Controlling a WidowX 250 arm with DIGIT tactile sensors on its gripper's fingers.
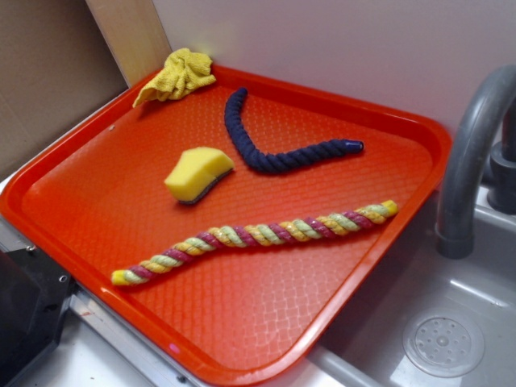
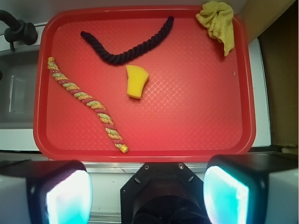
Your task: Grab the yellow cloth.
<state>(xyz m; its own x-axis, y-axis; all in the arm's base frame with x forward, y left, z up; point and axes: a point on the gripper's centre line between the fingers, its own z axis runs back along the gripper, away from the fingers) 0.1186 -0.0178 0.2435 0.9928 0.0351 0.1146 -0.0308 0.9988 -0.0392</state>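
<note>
While pincer (image 2: 147, 196) gapes, yellow cloth (image 1: 177, 75) overhangs tray (image 1: 387, 234).

The faucet (image 1: 476, 161) is cut off at the right edge of the exterior frame. In the wrist view, the gripper's fingers (image 2: 67, 196) are cropped by the bottom edge and blurred.

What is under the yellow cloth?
The yellow cloth lies crumpled in a corner of the red tray, draped partly over its rim. Only tray, wall and board show around it. Whether anything hides beneath the folds cannot be seen, because the fabric covers that spot.
</note>
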